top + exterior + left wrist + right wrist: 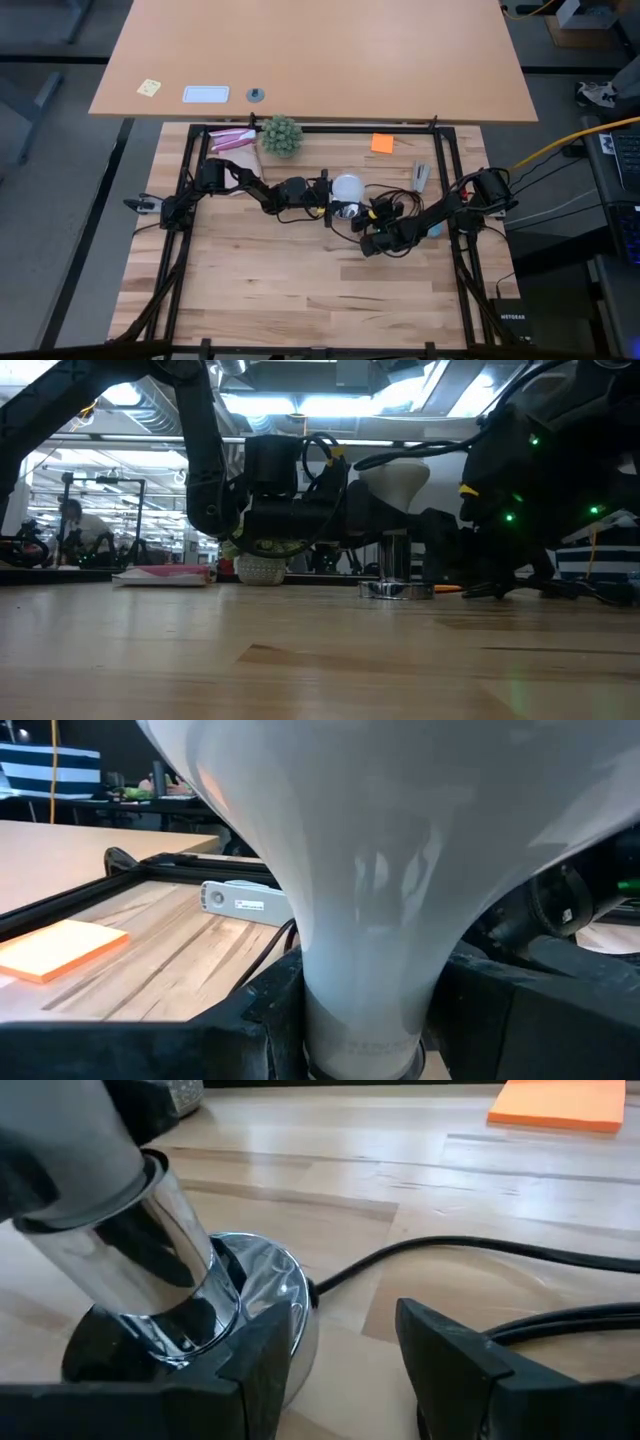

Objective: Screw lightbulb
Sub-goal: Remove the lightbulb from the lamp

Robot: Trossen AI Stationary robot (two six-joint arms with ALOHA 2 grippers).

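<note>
My left end effector (330,197) grips the lightbulb (347,187) at its narrow neck and holds it upright over the shiny socket (396,589) in the middle of the worktop (300,290). My right end effector (330,1355) is open, one finger touching the socket's base.
</note>
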